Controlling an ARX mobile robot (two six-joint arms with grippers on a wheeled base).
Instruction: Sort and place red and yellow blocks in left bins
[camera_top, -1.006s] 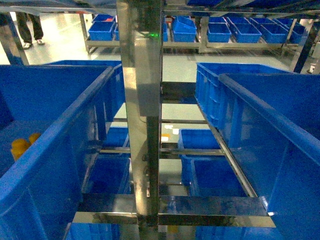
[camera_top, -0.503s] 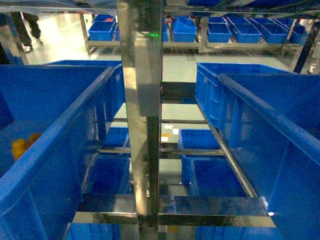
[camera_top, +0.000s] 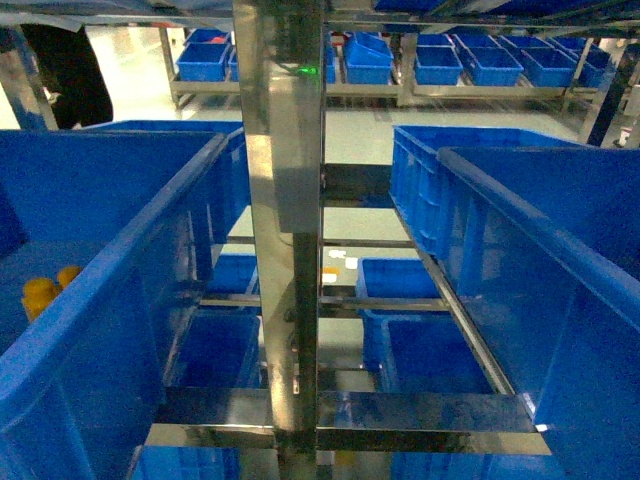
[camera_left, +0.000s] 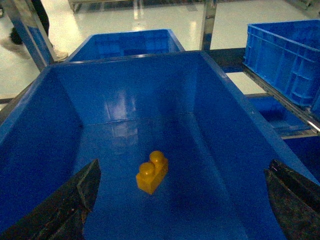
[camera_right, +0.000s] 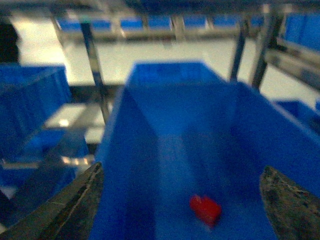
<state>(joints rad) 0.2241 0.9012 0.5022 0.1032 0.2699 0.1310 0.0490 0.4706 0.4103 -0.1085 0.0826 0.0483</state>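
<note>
**Yellow brick on the floor of the left bin, a red one in the right**

In the head view a dark-clothed person (camera_top: 70, 75) stood at the far left on the pale floor. Below, the left bin (camera_top: 120, 260) filled the near left, and the yellow brick (camera_top: 45, 292) showed low inside it as two rounded studs. A steel post (camera_top: 285, 200) with a small green light rose through the middle, and further blue crates (camera_top: 410, 340) sat on the rack levels beneath and behind it. A second deep blue bin (camera_top: 530, 250) filled the right.

From the left wrist, the left claw (camera_left: 180, 200) hung spread wide above the left bin, its two dark fingers (camera_left: 70, 200) at the lower corners and nothing between them. The yellow brick lay upright on the bin floor, studs up, apart from every wall.

From the right wrist, which was blurred, the right claw (camera_right: 180, 200) was likewise spread and empty over the other bin, where a red brick (camera_right: 205, 208) lay on the floor nearer the right-hand wall.
</note>
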